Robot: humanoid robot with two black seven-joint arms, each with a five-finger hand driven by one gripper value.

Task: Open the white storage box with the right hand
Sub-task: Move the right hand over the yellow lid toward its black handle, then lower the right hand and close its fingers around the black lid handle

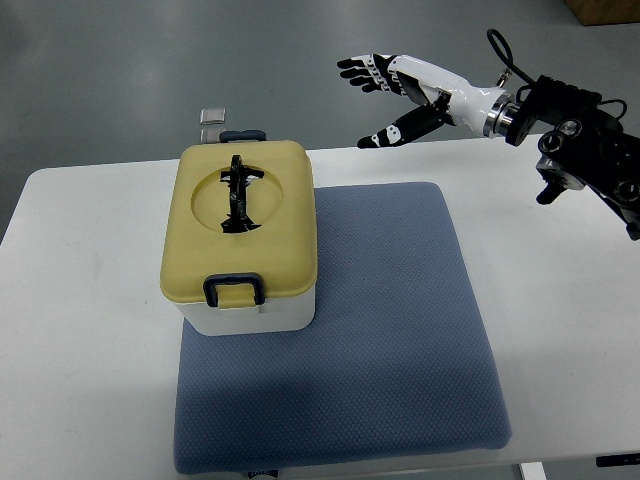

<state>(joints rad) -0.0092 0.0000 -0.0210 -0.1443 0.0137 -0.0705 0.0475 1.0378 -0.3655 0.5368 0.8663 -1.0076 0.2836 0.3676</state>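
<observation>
A white storage box (262, 312) with a yellow-beige lid (240, 220) stands on the left part of the blue-grey mat (390, 320). The lid lies flat on the box, with a black handle (238, 195) in a round recess on top and dark latches at the front (235, 290) and back (243, 134). My right hand (385, 100) hovers above the table's far edge, to the upper right of the box and well apart from it. Its fingers (362, 70) are spread and hold nothing. The right arm (585, 140) comes in from the right edge. The left arm is out of sight.
The mat lies on a white table (80, 330) whose far edge runs behind the box. A small grey object (213, 116) lies on the floor beyond the table. Grey floor fills the background.
</observation>
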